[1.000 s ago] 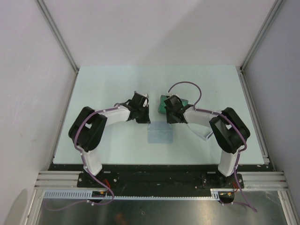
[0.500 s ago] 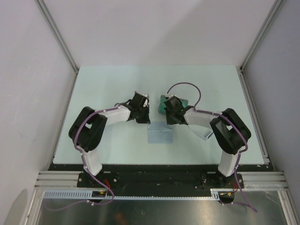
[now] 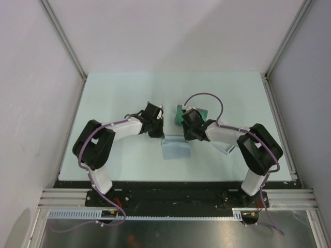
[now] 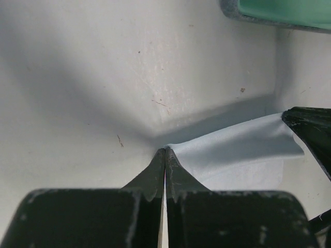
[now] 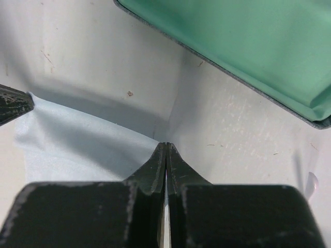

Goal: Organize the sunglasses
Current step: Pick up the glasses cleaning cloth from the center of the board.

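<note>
The sunglasses are partly hidden under my right forearm. A grey-blue cloth [image 3: 176, 150] lies at the table's middle, its far edge raised. My left gripper [image 3: 161, 135] [image 4: 165, 150] is shut on the cloth's [image 4: 232, 155] far left corner. My right gripper [image 3: 187, 137] [image 5: 166, 144] is shut on the cloth's [image 5: 77, 139] far right corner. Each wrist view shows the other gripper's dark fingertip [image 4: 310, 129] [image 5: 13, 103] at the opposite corner.
A case with a green lining [image 3: 202, 111] [image 4: 279, 10] [image 5: 248, 46] lies just beyond the two grippers, partly under the right wrist. The sunglasses' pale frame [image 3: 223, 148] shows under the right forearm. Metal rails [image 3: 279, 129] border the table's sides.
Both grippers have shut on the cloth's far corners. Both arms have shifted slightly toward the near edge, and the cloth's far edge now stands raised between them.
</note>
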